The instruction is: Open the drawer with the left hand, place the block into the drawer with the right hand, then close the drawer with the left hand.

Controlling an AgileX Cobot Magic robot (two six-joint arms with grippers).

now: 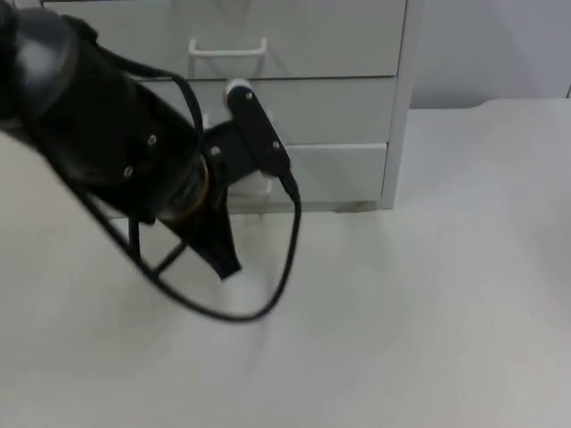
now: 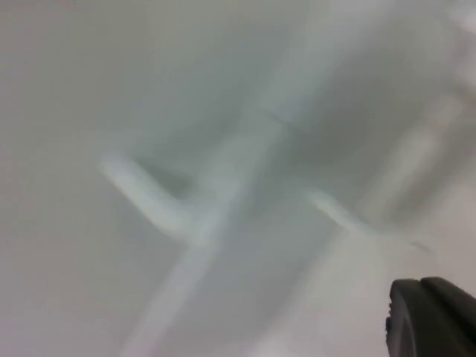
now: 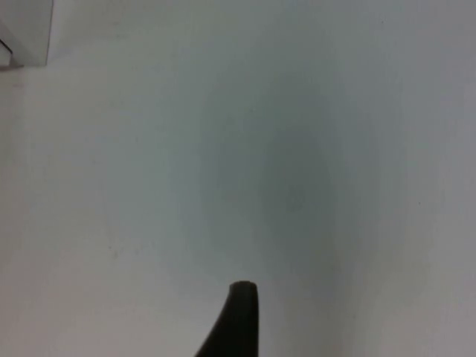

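A pale grey drawer cabinet stands at the back of the table with three drawer fronts stacked. The top drawer has a white loop handle. The lowest drawer front is partly hidden behind my left arm. My left gripper hangs just in front of the lower drawers, one black finger pointing down at the table. In the left wrist view, blurred white drawer handles loom close, with a black fingertip beside them. My right gripper's fingertip hovers over bare white table, waiting.
The cabinet's right side panel ends at the table top, which stretches white to the right and front. A corner of the cabinet appears in the right wrist view. The grey partition wall rises behind.
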